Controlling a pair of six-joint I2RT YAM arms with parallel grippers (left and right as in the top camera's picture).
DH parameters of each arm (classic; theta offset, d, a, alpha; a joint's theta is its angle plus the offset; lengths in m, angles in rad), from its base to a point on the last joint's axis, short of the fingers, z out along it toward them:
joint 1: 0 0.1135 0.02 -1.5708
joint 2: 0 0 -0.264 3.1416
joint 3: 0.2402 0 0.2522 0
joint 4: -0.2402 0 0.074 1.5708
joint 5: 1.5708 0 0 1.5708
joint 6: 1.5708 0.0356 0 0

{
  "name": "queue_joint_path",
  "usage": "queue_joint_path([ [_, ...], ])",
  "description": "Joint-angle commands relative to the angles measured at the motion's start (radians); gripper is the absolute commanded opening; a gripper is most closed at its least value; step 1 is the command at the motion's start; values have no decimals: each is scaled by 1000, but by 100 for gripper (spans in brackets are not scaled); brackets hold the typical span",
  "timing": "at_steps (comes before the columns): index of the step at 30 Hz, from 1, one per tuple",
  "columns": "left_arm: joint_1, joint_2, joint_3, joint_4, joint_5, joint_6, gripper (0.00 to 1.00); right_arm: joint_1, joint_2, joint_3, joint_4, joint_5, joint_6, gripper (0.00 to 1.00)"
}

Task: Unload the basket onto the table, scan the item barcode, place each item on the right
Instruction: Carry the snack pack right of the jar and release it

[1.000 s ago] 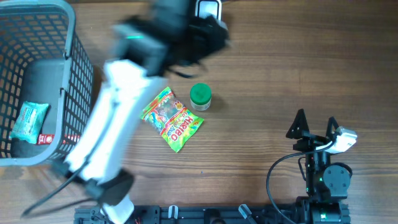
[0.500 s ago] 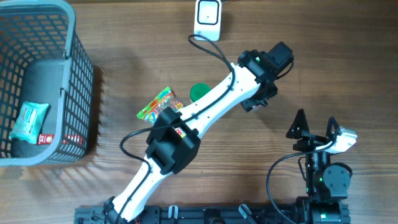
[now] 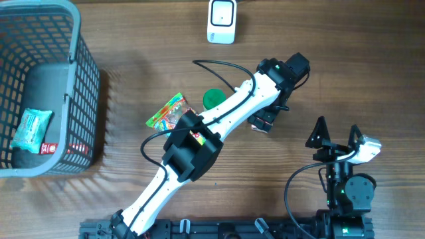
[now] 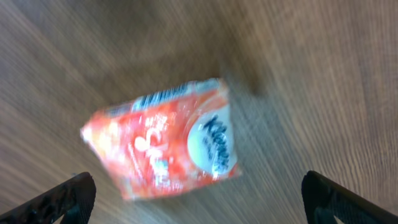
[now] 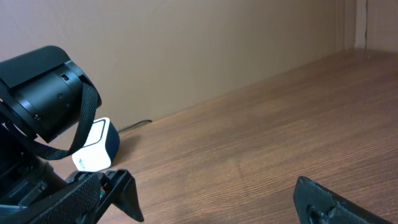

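An orange-red Kleenex tissue pack (image 4: 165, 146) shows blurred against the wooden table, with barcode-like stripes along its upper edge. My left gripper (image 4: 199, 208) hovers over it, open wide, and neither finger touches the pack. From overhead the left gripper (image 3: 265, 117) sits right of centre with the pack (image 3: 259, 125) just under it. The white barcode scanner (image 3: 221, 20) stands at the back edge and also appears as the scanner (image 5: 93, 149) in the right wrist view. My right gripper (image 3: 337, 136) rests open and empty at the front right.
A colourful candy bag (image 3: 169, 111) and a green-lidded jar (image 3: 213, 99) lie left of the left arm. A grey wire basket (image 3: 73, 73) at the far left holds a teal packet (image 3: 30, 129).
The left arm swung away from the scanner to the right of centre. Its jaws opened wide and let go of the tissue pack. The right arm stayed still.
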Motion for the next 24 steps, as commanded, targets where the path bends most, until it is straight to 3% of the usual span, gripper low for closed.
queue_joint_path([
  [1,14,-46,4,-12,-166,214,92,5,1,-1,3,-12,-18,100],
  [2,21,-46,4,-33,-186,281,78,5,1,-1,3,-12,-17,100],
  [3,27,-46,4,-69,-222,333,31,5,1,-1,3,-12,-17,100],
  [4,29,-46,4,-109,-266,347,10,5,1,-1,3,-12,-18,100],
  [5,30,-46,4,-144,-304,347,4,5,1,-1,3,-12,-18,100],
  [8,29,-45,-2,-228,-373,380,4,5,1,-1,3,-13,-17,100],
  [11,25,-45,-27,-193,-338,480,4,5,1,-1,3,-12,-17,100],
  [15,23,-45,-101,-72,-193,600,4,5,1,-1,3,-12,-17,100],
  [24,23,-45,-174,-57,83,702,4,5,1,-1,3,-12,-17,100],
])
